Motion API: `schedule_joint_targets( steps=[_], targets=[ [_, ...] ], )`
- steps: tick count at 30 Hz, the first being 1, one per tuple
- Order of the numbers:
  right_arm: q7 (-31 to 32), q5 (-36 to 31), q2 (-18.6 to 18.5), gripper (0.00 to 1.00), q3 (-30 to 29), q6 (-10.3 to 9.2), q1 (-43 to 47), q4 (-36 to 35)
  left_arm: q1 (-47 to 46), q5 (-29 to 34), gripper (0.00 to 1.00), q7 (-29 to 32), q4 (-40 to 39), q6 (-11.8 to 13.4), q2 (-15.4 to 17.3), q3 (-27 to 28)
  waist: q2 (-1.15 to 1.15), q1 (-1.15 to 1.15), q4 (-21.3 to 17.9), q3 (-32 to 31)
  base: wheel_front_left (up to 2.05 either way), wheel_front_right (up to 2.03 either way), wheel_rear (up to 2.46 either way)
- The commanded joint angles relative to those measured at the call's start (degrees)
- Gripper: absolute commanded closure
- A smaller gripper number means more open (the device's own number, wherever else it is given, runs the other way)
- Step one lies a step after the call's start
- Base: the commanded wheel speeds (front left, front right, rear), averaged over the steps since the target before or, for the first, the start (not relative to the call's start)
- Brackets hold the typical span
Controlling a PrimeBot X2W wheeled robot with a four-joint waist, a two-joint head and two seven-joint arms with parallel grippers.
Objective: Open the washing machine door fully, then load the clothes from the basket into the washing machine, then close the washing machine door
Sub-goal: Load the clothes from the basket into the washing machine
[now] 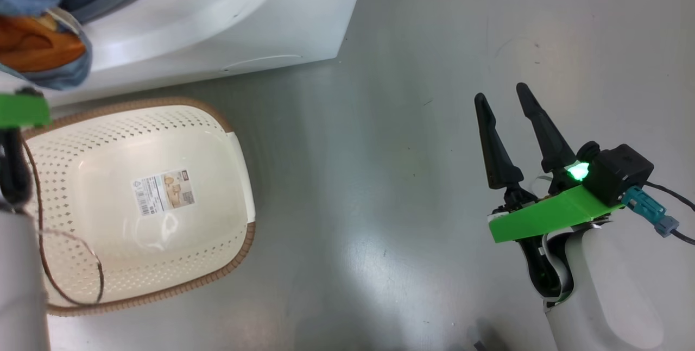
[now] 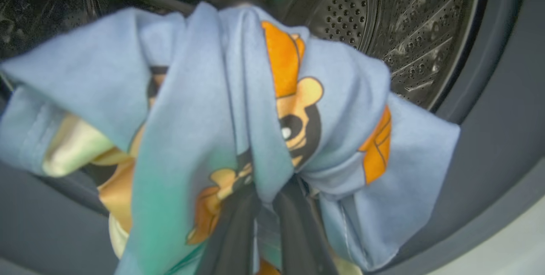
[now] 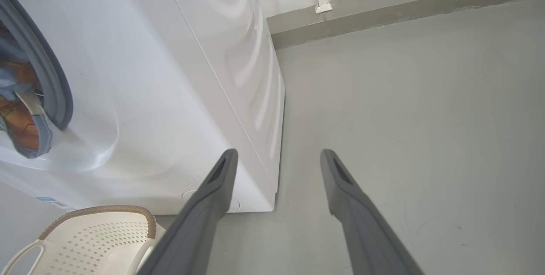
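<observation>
The clothes, light blue with orange patches and a cartoon face, hang bunched from my left gripper, which is shut on them right in front of the steel drum and grey gasket. From the head, the clothes dangle at the mouth of the washing machine, above the basket. The basket holds just its label sticker. My right gripper stands open over bare floor, well right of the basket. The washing machine door is out of view.
Grey floor stretches between the basket and my right arm. In the right wrist view, the washing machine has its side panel on the left, the basket low left, and a wall base behind. A thin cable loops over the basket's left part.
</observation>
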Motion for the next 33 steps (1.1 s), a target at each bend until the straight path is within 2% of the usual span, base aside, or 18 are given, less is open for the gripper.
schedule_joint_targets(
  steps=[1,10,17,27,33],
  targets=[
    [-0.3,0.7,0.3,0.00,1.5,0.09,1.8,-1.0,-1.7,-0.5,1.00,-0.3,-0.1,-0.2,3.2,0.8,0.00,0.00,-0.1,0.1,0.00,0.00,0.00],
    [-0.3,1.3,0.3,0.00,1.6,0.09,1.7,-1.1,-12.2,-3.6,1.00,0.4,8.8,-0.2,6.7,-3.2,0.00,0.00,-0.8,1.2,0.00,0.00,0.00],
    [-0.3,1.9,0.3,0.00,1.7,0.09,1.2,-1.5,-21.1,-7.2,1.00,3.9,16.1,-0.2,9.0,-5.1,0.00,0.00,-1.4,3.5,0.00,0.00,0.00],
    [-0.3,2.7,0.3,0.00,1.6,0.09,0.3,-2.3,-32.2,-12.2,1.00,8.8,23.5,-0.2,13.3,-11.4,0.00,0.00,-2.5,8.3,0.00,0.00,0.00],
    [-0.3,3.4,0.3,0.00,1.9,0.09,-0.4,-2.7,-38.7,-15.2,1.00,4.3,26.0,-0.2,16.3,-15.0,0.00,0.00,-3.0,11.2,0.00,0.00,0.00]
  ],
)
